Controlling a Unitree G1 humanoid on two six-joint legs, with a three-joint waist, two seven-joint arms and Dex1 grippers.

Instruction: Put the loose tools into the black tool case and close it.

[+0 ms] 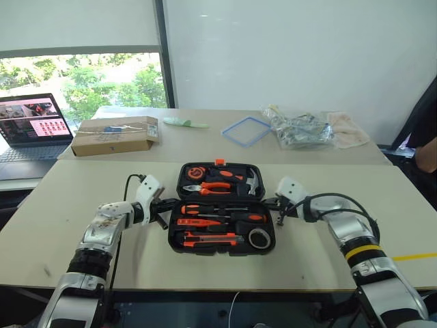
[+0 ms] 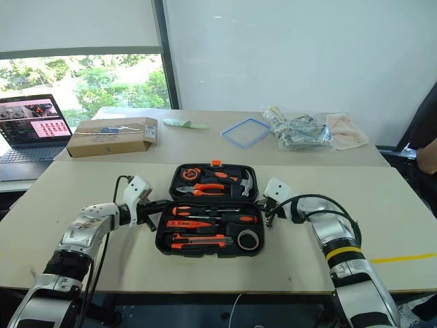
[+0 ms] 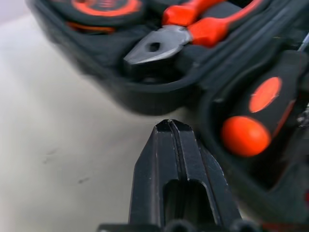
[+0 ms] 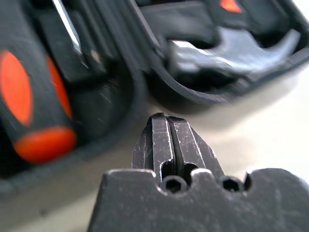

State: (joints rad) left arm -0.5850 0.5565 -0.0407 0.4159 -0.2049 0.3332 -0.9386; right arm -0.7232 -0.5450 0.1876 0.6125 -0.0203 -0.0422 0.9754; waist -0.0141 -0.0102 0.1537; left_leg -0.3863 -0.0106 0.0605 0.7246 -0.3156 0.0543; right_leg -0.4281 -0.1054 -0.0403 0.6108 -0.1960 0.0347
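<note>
Left eye view: no legible writing on the open black tool case [image 1: 222, 216]; both jaws pressed together, empty.

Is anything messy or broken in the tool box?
Nothing stands out. The black tool case lies open and flat on the table, tools seated in their slots. The left gripper and right gripper, both shut, sit beside its two sides.

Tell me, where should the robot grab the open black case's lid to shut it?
Probably by the lid's far edge, near the small orange latch. The black tool case lies open flat, hinge across the middle, lid half away from the robot. The left gripper and right gripper sit shut at the hinge's two ends, so reaching round each side to lift that edge toward the robot looks easiest.
</note>
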